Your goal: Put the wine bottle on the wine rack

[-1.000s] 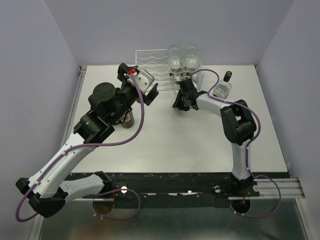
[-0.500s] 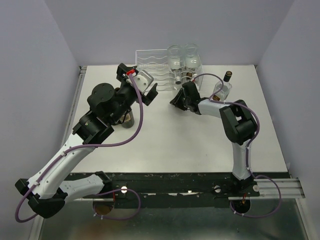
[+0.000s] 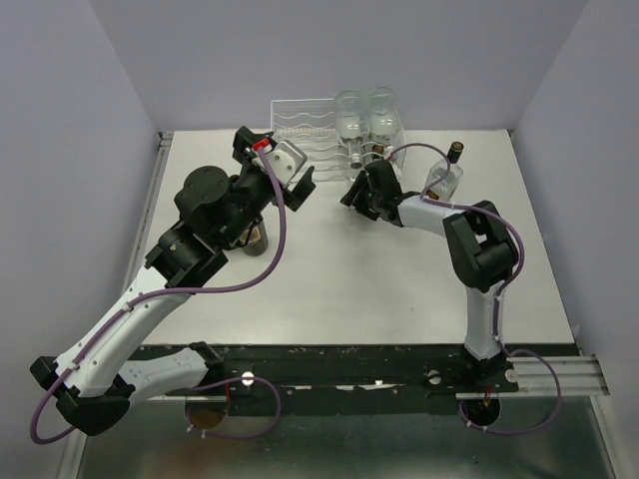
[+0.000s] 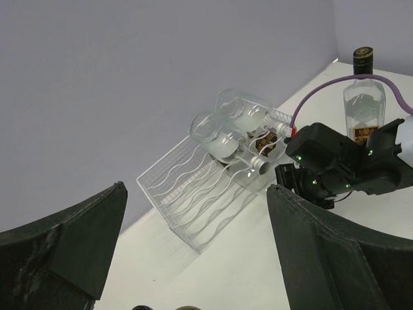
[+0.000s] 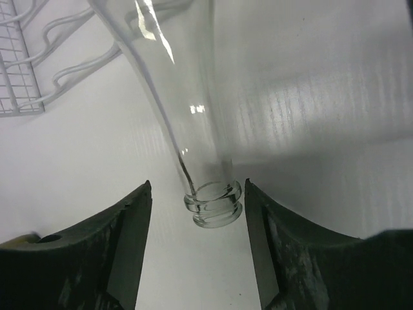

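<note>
- Clear glass wine bottle (image 5: 193, 116): its neck lies between the right gripper (image 5: 197, 190) fingers, mouth toward the wrist camera.
- Fingers are parted and not clamping, with a slim gap at one side.
- Bottle body runs up onto the wine rack (image 5: 19, 71).
- Left gripper (image 4: 193, 213) is spread wide and holds nothing.

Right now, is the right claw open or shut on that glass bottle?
Open. In the right wrist view the right gripper straddles the neck of the clear bottle, table showing between glass and finger.
</note>
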Tool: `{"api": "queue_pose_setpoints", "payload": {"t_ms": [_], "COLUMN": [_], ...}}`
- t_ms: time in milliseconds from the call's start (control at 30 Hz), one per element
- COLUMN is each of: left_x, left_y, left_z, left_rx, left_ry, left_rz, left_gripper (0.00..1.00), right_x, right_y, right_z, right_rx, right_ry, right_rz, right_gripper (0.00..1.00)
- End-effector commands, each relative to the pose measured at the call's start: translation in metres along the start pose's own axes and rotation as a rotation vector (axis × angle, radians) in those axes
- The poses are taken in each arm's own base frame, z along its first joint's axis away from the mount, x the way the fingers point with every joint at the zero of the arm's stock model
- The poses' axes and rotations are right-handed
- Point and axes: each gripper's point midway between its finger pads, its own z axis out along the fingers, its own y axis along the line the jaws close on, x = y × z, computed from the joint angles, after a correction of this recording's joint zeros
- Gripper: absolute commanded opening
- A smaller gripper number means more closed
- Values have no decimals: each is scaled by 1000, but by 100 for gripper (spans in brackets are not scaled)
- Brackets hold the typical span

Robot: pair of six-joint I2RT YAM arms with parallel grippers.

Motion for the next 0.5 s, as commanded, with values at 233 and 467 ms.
{"api": "queue_pose_setpoints", "payload": {"t_ms": [233,467], "left_x": [-2,0], "left_y": [1,0], "left_z": [-2,1], "left_rx": [-20,-18], "left_ry": [-16,-12], "left_rz": [-33,-43], "left_gripper": [99,99], "right_x": [-42,-48], "right_y": [-2,14], "right_z": [-47,-70], "right_rx": [65,13], "right_ry": [-114,-115], "right_rz": [-62,-101], "right_gripper": [79,79]}}
